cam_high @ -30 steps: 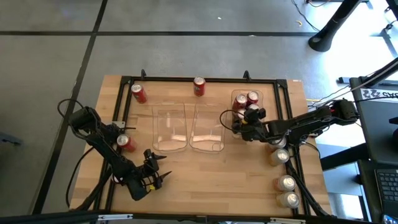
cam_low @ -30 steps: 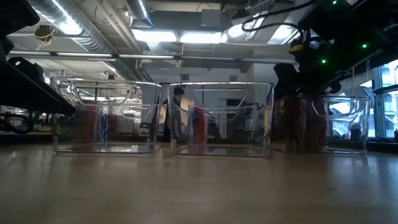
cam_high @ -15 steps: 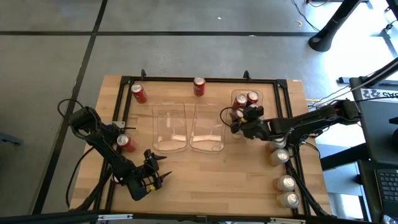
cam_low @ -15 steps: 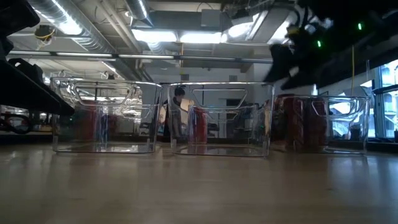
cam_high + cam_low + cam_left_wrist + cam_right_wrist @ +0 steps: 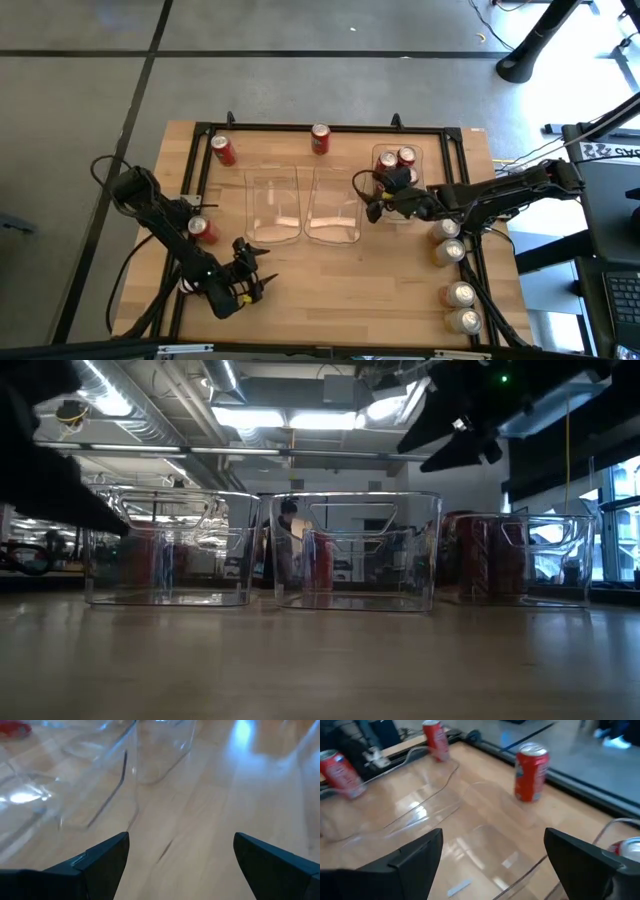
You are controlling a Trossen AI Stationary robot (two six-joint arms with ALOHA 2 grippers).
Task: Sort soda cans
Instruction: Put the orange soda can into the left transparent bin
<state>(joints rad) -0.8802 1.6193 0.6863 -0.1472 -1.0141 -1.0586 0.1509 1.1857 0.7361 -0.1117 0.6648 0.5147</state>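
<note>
- Right fingers (image 5: 372, 205) are spread and empty, hanging above the gap between the middle bin (image 5: 332, 208) and the right bin (image 5: 398, 172); a second ago they were lower, over the right bin's near end, so they have lifted out and swung toward the middle bin.
- In my judgement a red can was just dropped there, and the arm is now free to fetch another.
- Left fingers (image 5: 252, 283) are also released and hold nothing, low over the bare bench (image 5: 350, 290) in front of the left bin (image 5: 272, 210), barely shifted.
- Red cans in the right bin (image 5: 406, 157): about four tops show, packed close.
- Loose red cans: one at the far left (image 5: 223, 150), one at the far middle (image 5: 320, 138), one beside the left arm (image 5: 204, 230).
- Pale cans (image 5: 450, 251) stand along the right edge, four in all, still unsorted.
- Left and middle bins hold no cans.
</note>
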